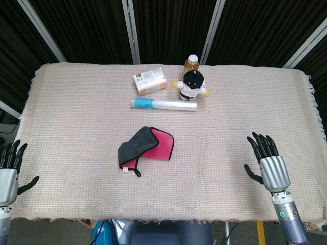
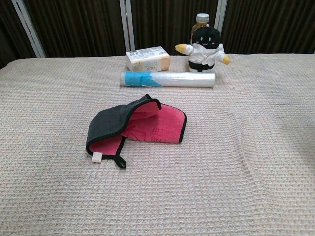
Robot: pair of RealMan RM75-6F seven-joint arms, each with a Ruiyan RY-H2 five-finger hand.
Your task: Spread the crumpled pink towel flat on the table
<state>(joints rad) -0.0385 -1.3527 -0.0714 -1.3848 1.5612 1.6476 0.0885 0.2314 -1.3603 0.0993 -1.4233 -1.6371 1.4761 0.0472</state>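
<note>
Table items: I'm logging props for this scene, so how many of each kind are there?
Towel: 1
Box: 1
Plastic-wrap roll: 1
Plush toy: 1
Bottle: 1
Total: 5

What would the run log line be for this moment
stage: approach | pink towel: folded over, untouched | left hand: open, table edge | right hand: open, apart from towel
</note>
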